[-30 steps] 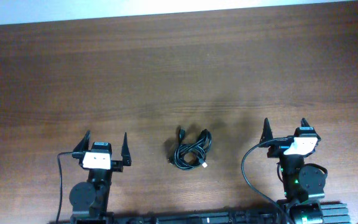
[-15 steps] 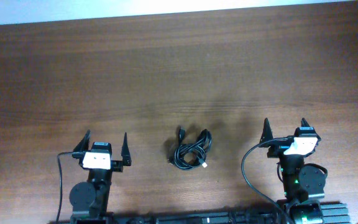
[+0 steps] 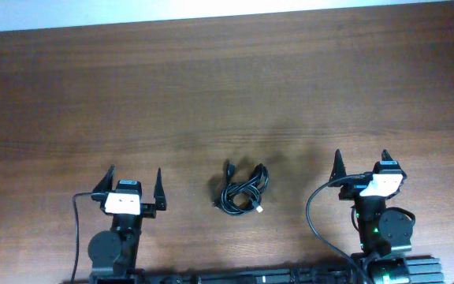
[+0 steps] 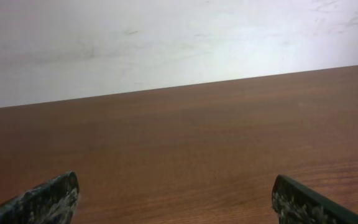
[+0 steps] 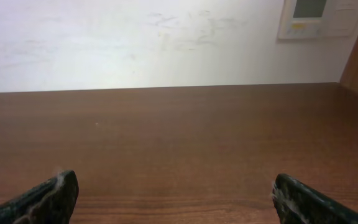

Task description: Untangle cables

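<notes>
The left gripper [image 3: 135, 170]: jaws spread wide, holding nothing. It sits at the near edge of the table [image 3: 211, 87], left of centre, fingers pointing toward the far side. The right gripper [image 3: 361, 154]: also wide open and empty, at the near edge right of centre, set slightly farther in than its partner. A thick black wire [image 3: 314, 217] loops out beside the right arm's base.

The cables [image 3: 241, 194]: one small black bundle of loose overlapping loops, lying flat on the wood between the two grippers, roughly mid-table left to right. It is well apart from both and touched by neither. A dark plug end [image 3: 230, 167] sticks out at the bundle's far-left side. A light-coloured tip [image 3: 259, 210] shows at its near-right side. How many cords are in the knot cannot be told.

Left wrist view: two worn dark fingertips [image 4: 45, 200] in the lower corners with brown wood between them, and a pale wall [image 4: 166, 43] beyond the table's far edge.

Right wrist view: same layout, with fingertips [image 5: 42, 199] far apart over wood. A white wall panel [image 5: 316, 17] sits at upper right.
</notes>
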Robot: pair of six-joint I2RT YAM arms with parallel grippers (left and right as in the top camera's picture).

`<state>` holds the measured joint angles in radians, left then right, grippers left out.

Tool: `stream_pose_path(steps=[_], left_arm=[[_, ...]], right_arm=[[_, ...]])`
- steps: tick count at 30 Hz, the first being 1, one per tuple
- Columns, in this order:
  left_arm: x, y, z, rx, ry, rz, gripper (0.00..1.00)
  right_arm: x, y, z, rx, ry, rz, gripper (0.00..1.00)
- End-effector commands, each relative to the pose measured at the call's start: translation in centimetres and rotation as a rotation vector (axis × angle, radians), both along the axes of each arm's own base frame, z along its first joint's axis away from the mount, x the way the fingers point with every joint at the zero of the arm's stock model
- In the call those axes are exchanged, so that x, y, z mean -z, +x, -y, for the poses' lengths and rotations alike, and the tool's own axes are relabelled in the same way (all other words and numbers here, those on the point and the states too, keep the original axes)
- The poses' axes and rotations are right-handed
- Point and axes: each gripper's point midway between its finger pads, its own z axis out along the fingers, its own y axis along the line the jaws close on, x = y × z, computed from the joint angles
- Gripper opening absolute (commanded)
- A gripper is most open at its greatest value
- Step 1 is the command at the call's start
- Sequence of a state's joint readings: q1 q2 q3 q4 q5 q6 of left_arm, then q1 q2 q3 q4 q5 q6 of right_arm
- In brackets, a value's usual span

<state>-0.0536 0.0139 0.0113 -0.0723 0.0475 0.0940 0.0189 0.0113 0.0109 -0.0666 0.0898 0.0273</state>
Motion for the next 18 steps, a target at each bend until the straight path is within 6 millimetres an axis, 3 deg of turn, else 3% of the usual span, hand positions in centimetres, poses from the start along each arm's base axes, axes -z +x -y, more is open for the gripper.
stream_pose_path(steps=[1,16,18], left_arm=[[0.18,-0.02,-0.09,-0.006,0.013,-0.004,0.99],[0.16,-0.02,-0.09,-0.006,0.013,-0.003,0.99],[-0.53,0.02,-0.08,-0.008,-0.017,0.022,0.99]], right_arm=[[0.42,-0.01,0.37,0.019,0.007,-0.011,0.99],[0.42,-0.01,0.37,0.019,0.007,-0.011,0.99],[0.42,-0.01,0.37,0.019,0.007,-0.011,0.99]])
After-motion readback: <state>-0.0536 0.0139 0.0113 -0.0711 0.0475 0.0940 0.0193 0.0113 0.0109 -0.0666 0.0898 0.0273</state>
